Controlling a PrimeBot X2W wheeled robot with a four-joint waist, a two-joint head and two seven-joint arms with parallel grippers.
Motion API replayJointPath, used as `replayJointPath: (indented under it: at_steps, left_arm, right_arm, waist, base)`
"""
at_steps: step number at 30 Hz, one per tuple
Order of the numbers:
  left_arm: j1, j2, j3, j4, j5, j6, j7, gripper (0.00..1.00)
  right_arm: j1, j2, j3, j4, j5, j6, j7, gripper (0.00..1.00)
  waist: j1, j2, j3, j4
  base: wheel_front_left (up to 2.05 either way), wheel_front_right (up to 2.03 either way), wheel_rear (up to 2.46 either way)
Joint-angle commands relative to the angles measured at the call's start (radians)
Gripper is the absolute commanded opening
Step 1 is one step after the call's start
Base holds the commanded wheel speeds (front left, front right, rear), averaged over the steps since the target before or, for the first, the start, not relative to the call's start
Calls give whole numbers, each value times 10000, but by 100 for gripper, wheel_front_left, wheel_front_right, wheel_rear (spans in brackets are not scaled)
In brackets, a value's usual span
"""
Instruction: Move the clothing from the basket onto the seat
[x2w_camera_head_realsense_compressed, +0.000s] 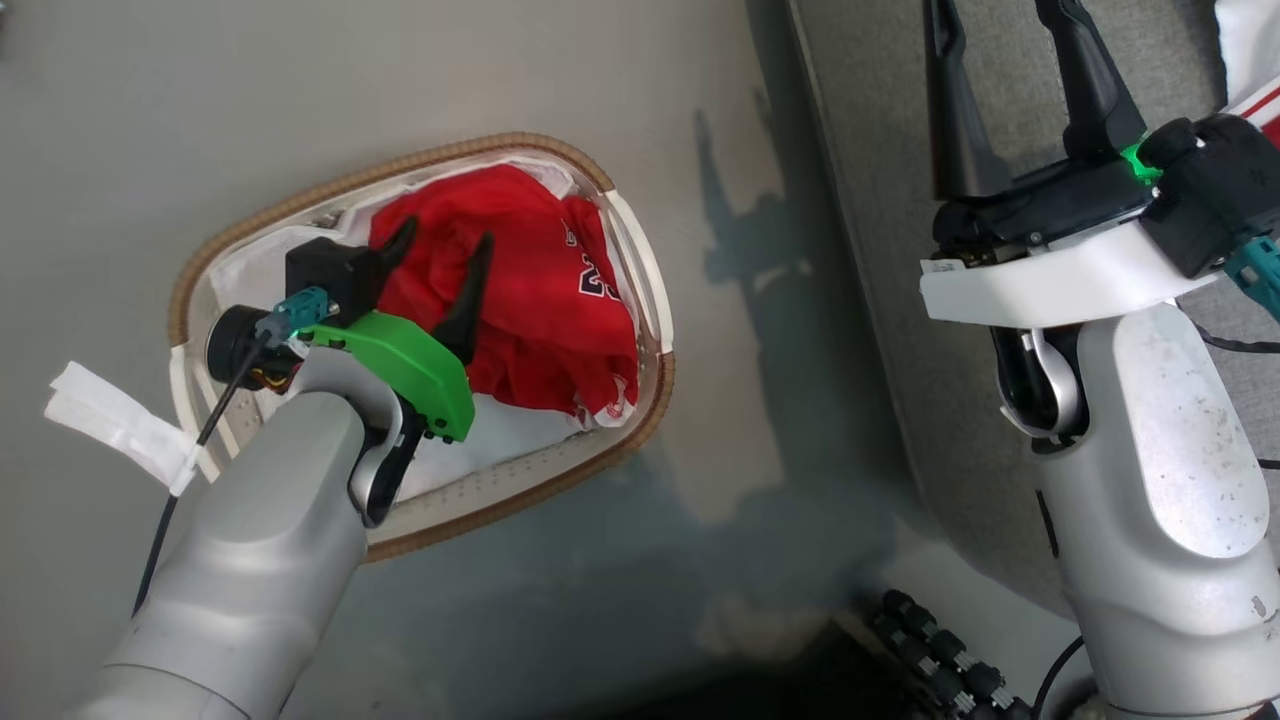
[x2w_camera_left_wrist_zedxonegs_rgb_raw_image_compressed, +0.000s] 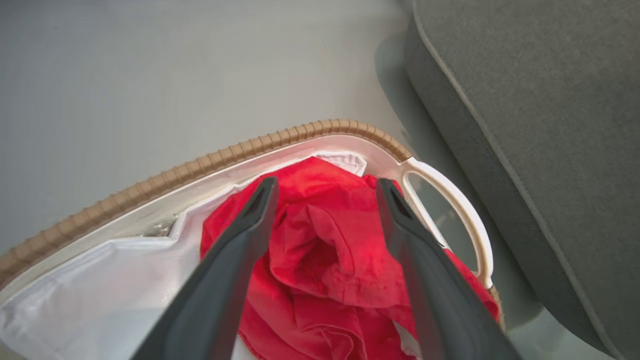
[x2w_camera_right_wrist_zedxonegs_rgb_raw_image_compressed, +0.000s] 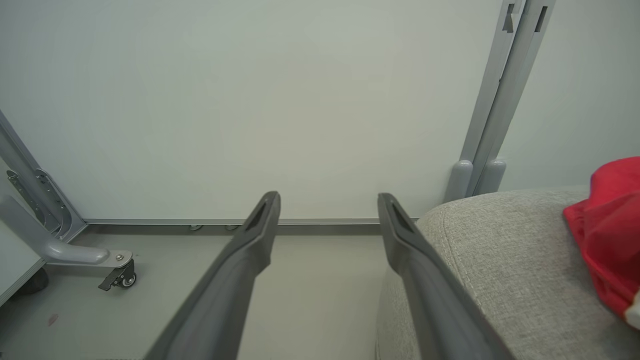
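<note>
The basket (x2w_camera_head_realsense_compressed: 620, 445), white with a brown woven rim, stands on the floor left of the seat (x2w_camera_head_realsense_compressed: 900, 330). Crumpled red clothing (x2w_camera_head_realsense_compressed: 540, 300) printed with "23" lies in it on the white liner. My left gripper (x2w_camera_head_realsense_compressed: 445, 245) hangs open over the basket, fingers above the red cloth with nothing between them; in the left wrist view the left gripper (x2w_camera_left_wrist_zedxonegs_rgb_raw_image_compressed: 327, 187) straddles the red clothing (x2w_camera_left_wrist_zedxonegs_rgb_raw_image_compressed: 325, 260). My right gripper (x2w_camera_head_realsense_compressed: 1000, 20) stands open over the grey seat. A second red and white garment (x2w_camera_head_realsense_compressed: 1255, 60) lies on the seat; the right wrist view shows it as red clothing (x2w_camera_right_wrist_zedxonegs_rgb_raw_image_compressed: 612, 235) beside the right gripper (x2w_camera_right_wrist_zedxonegs_rgb_raw_image_compressed: 327, 200).
A strip of white tape (x2w_camera_head_realsense_compressed: 115, 420) hangs off the left arm's cable. A wall and a grey post (x2w_camera_right_wrist_zedxonegs_rgb_raw_image_compressed: 500, 100) stand beyond the seat (x2w_camera_right_wrist_zedxonegs_rgb_raw_image_compressed: 500, 260). A caster foot (x2w_camera_right_wrist_zedxonegs_rgb_raw_image_compressed: 117, 275) of a frame rests on the floor at left. The black rollers of a wheel show near my base.
</note>
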Motion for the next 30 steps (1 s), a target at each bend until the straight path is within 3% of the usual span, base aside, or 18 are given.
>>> replayJointPath:
  at_steps: [1,15,16,17,18,24,30]
  left_arm:
    - [-260,193,-210,161,-259,-24,89,100]
    - [-1413,439,-2614,1004,-2286,-24,1034,100]
    - [-1442,443,-2793,1043,-2361,-24,1095,80]
    - [-1468,485,-2974,1067,-2424,-24,1091,16]
    - [-1493,515,-3073,1091,-2543,-24,1060,0]
    - [-1265,665,-3475,1321,-3236,-25,547,0]
    - [-525,551,-3862,1192,-3697,-25,88,0]
  right_arm:
    - [-150,-14,59,-125,74,-14,-22,100]
    - [-382,-16,259,-902,127,-14,-24,100]
    - [-380,-16,286,-920,123,-14,-24,100]
    - [-372,-18,322,-932,123,-14,-22,100]
    - [-362,-16,350,-937,131,-14,-22,100]
    - [-408,-21,437,-601,256,-14,-24,100]
    - [55,-21,209,50,-84,-14,-22,100]
  waist:
    - [-1,0,947,-697]
    - [-1,0,1561,-885]
    - [-1,0,1547,-888]
    - [-1,0,1520,-897]
    - [-1,0,1497,-905]
    - [-1,0,1106,-949]
    - [-1,0,6,-530]
  base:
    - [0,0,0]
    - [0,0,0]
    - [0,0,0]
    - [0,0,0]
    - [0,0,0]
    - [0,0,0]
    - [0,0,0]
